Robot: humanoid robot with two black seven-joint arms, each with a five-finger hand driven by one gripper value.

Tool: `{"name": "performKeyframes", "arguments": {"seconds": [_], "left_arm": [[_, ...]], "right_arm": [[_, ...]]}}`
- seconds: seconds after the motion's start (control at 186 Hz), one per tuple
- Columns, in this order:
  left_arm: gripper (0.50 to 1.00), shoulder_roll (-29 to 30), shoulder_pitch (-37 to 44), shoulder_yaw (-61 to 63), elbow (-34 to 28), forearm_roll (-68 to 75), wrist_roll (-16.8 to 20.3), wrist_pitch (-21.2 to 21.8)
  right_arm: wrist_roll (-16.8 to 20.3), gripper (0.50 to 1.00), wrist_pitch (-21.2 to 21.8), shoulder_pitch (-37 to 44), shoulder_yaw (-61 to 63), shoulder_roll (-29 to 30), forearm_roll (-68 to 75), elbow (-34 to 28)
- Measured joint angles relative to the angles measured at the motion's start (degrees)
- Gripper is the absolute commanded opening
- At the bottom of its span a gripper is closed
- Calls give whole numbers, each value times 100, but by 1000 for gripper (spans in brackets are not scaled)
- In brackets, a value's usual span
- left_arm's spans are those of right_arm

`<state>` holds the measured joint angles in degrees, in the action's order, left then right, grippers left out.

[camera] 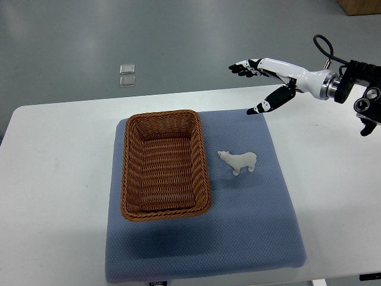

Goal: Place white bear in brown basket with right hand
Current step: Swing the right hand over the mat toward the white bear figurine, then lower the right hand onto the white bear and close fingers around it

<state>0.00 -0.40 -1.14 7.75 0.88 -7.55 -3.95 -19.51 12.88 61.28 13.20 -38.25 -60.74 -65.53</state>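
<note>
Right hand (262, 80) open, holding nothing, above worktop's far edge; small white toy bear (239, 161) lies beside brown rectangular wicker basket (165, 164)

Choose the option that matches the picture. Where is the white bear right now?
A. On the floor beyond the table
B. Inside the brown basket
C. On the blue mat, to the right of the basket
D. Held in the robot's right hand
C: the white bear lies on the blue mat just right of the empty brown basket, while the right hand hovers open, apart from it.
</note>
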Motion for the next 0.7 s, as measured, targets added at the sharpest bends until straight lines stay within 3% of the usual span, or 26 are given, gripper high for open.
{"name": "performKeyframes", "arguments": {"seconds": [0.14,0.253,0.425,0.699], "left_arm": [[1000,0,-3,-1,1,0,0,0],[1000,0,-2,-1,1,0,0,0],[1000,0,-3,0,3,0,-2,0],[1000,0,-4,1,2,0,-2,0]], "right_arm": [[0,919,683,278,-234,-195,-1001,-357],[35,919,925,365,-254,-142,-1873,-432],[410,917,965,409,-261,131,-2323,-447],[588,911,930,105,-283,490,-2725,-452]]}}
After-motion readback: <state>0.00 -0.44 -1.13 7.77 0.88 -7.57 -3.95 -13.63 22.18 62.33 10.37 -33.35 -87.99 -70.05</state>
